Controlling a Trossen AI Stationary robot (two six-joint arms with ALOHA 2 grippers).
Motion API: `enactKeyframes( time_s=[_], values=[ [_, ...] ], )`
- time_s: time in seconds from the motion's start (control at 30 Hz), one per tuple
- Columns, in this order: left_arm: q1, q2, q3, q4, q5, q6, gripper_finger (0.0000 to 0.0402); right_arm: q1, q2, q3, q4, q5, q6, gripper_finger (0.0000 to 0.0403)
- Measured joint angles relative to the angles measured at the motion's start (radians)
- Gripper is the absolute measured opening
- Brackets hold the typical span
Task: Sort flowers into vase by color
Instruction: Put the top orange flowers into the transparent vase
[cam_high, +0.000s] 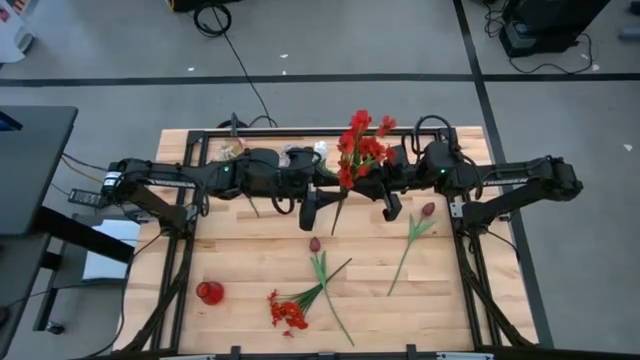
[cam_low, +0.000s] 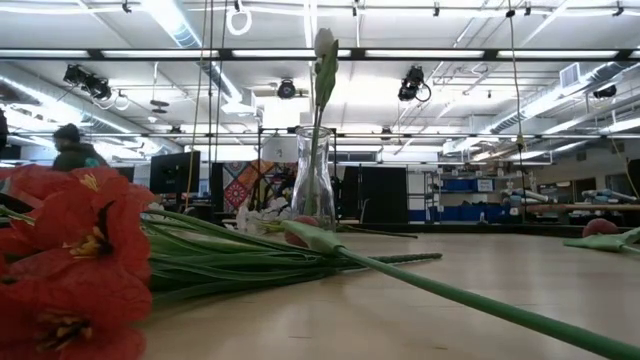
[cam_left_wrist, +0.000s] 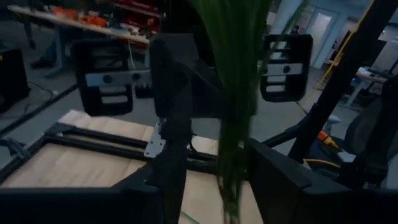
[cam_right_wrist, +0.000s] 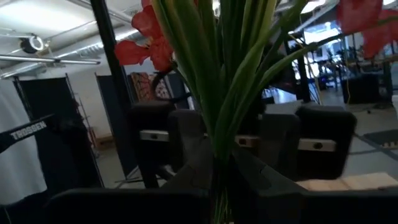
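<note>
A bunch of bright red flowers (cam_high: 362, 143) on green stems stands upright in the air over the table's far middle, between my two grippers, which face each other. My right gripper (cam_high: 368, 186) (cam_right_wrist: 217, 171) is shut on the stems. My left gripper (cam_high: 330, 192) (cam_left_wrist: 217, 190) is open, with its fingers on either side of the same stems (cam_left_wrist: 235, 143). On the table lie two dark red tulip buds (cam_high: 315, 244) (cam_high: 428, 209) and another red cluster (cam_high: 288, 313). A clear glass vase (cam_low: 312, 180) holds a white tulip (cam_low: 325, 55). My right gripper pinches the bunch's green stems (cam_right_wrist: 219, 146) between its two fingers, below the leaves and blossoms. The fingers come in level from the table's right side and lie across the stems. The bunch stands upright, its red flowers (cam_right_wrist: 146, 37) above the fingers and its lower stem end (cam_high: 336, 226) clear of the table.
A small red vase (cam_high: 210, 292) stands near the front left of the wooden table (cam_high: 250, 260). Pale sprays (cam_high: 235, 150) lie at the far edge. Black frame rails (cam_high: 470, 270) run along the table's sides. A person (cam_low: 72, 145) shows in the room behind.
</note>
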Motion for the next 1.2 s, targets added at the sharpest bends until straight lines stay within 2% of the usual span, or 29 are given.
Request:
enactKeyframes(
  time_s=[0.27, 0.5, 0.7, 0.83, 1.03, 1.2],
  values=[
    [0.000, 0.000, 0.000, -0.001, 0.018, 0.068, 0.0100, 0.006, 0.055, 0.041, -0.015, -0.010, 0.005, 0.0036],
    [0.000, 0.000, -0.001, -0.029, 0.038, 0.106, 0.0017, 0.008, 0.065, 0.042, -0.017, 0.013, 0.008, 0.0053],
    [0.000, -0.007, 0.000, -0.049, 0.041, 0.127, 0.0016, 0.002, 0.053, 0.040, -0.026, 0.028, 0.007, 0.0102],
    [0.011, -0.036, -0.001, -0.091, 0.003, 0.127, 0.0015, -0.002, 0.017, 0.040, -0.039, 0.121, 0.011, 0.0129],
    [0.059, -0.048, -0.002, -0.195, 0.005, 0.162, 0.0014, -0.004, -0.059, 0.040, -0.115, 0.163, 0.003, 0.0142],
    [0.094, -0.063, -0.082, -0.098, 0.003, 0.171, 0.0014, -0.003, -0.117, 0.040, -0.231, 0.202, -0.004, 0.0142]
  ],
)
